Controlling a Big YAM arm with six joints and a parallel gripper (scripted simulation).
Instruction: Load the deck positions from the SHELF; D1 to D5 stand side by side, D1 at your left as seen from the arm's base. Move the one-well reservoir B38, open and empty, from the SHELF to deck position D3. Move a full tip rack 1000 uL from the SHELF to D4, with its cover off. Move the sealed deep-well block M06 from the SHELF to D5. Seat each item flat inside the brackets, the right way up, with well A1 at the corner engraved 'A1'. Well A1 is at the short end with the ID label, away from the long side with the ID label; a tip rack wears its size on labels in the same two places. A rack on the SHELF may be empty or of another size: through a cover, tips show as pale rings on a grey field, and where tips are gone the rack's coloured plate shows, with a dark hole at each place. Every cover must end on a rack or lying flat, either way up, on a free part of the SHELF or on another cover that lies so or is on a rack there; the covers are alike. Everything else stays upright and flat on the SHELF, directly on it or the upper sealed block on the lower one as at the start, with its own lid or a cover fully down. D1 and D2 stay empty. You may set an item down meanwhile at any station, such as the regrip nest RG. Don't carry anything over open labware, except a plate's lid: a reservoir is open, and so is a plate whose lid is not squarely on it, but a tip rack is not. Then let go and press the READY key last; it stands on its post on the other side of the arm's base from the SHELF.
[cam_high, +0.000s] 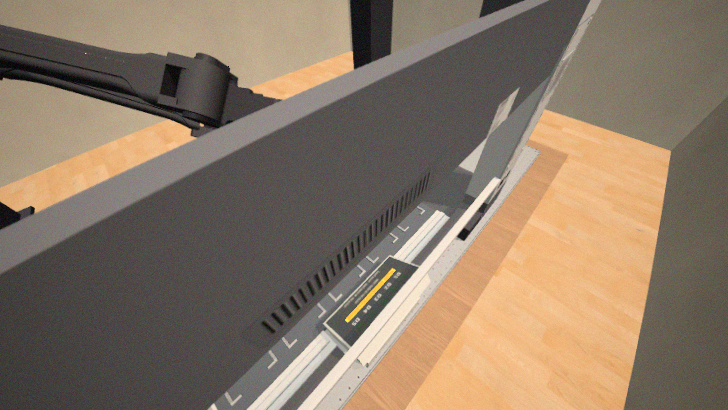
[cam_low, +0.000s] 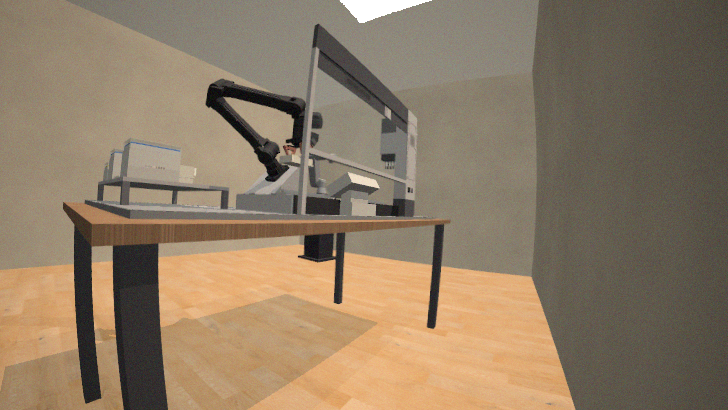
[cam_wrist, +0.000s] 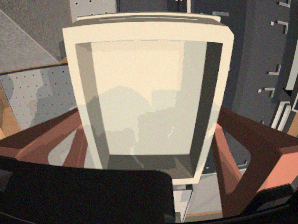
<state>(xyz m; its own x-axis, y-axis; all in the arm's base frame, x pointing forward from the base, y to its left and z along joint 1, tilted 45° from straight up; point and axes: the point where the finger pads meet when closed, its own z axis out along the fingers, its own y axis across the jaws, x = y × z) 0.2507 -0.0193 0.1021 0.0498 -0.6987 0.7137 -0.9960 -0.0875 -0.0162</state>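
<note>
My gripper (cam_low: 291, 150) (cam_wrist: 149, 110) is shut on an open cream reservoir (cam_low: 290, 159) (cam_wrist: 145, 65), one finger at each long side. The reservoir is level and looks empty; no ID label on it is readable. It hangs in the air behind the instrument's front frame, with the dark deck (cam_wrist: 242, 55) below and to the right in the wrist view. On the shelf (cam_low: 203, 187) in the exterior view stand tall pale boxes (cam_low: 151, 161), one with a blue line near its top, and a low cream item (cam_low: 187, 174). Their labels are too small to read.
The instrument's dark panel (cam_high: 285, 178) hides the gripper and much of the deck in the top view. White L brackets (cam_high: 290, 342) (cam_wrist: 275, 71) mark deck positions. A sign (cam_high: 370, 300) reads D1 to D5. A pipetting head (cam_low: 389, 142) hangs at the frame's far end.
</note>
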